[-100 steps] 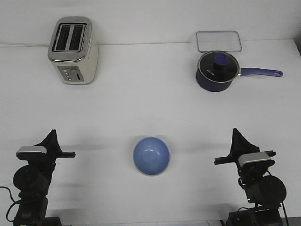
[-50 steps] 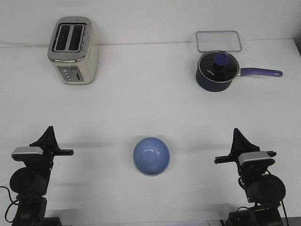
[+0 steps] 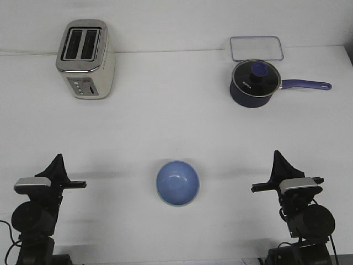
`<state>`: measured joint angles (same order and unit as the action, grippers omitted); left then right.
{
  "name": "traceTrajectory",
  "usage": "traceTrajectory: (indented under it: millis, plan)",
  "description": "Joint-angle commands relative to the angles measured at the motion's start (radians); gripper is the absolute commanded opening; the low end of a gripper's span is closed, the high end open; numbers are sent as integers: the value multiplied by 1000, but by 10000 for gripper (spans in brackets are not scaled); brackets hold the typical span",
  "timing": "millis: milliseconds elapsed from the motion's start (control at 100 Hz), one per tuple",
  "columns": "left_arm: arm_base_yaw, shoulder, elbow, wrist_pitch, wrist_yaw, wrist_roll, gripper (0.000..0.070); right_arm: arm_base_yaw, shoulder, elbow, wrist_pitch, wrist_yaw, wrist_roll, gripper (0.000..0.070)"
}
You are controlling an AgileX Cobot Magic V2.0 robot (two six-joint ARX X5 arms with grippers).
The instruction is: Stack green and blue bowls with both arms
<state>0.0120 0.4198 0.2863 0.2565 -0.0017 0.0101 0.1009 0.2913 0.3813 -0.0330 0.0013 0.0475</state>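
The light blue bowl point(image 3: 177, 183) stands upright on the white table, near the front and midway between the arms. No separate green bowl shows; I cannot tell whether it sits under the blue one. My left gripper point(image 3: 56, 163) is high above the table at the front left, well apart from the bowl, its fingers together in one point and empty. My right gripper point(image 3: 278, 161) is high above the table at the front right, equally far from the bowl, its fingers together and empty.
A cream and silver toaster point(image 3: 85, 59) stands at the back left. A dark navy saucepan point(image 3: 253, 84) with a glass lid stands at the back right, its handle pointing right. A clear rectangular lid point(image 3: 257, 48) lies behind it.
My left arm has barely moved. The right arm and the blue bowl have not moved.
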Motion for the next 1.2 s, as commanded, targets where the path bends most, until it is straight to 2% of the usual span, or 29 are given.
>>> traceTrajectory:
  millis: [0, 180, 360, 520, 1190]
  plan:
    - [6, -77, -49, 0, -3, 27, 13, 2, 3, -1, 11, 0, -11, 0]
    - [43, -299, -189, -3, -2, 32, 13, 2, 3, -1, 11, 0, -11, 0]
    - [48, -420, -275, -19, -1, 32, 13, 2, 3, -1, 11, 0, -11, 0]
    - [42, -417, -273, -52, 2, 27, 13, 2, 3, -1, 11, 0, -11, 0]
    - [40, -415, -272, -47, 1, 27, 14, 2, 3, -1, 11, 0, -11, 0]
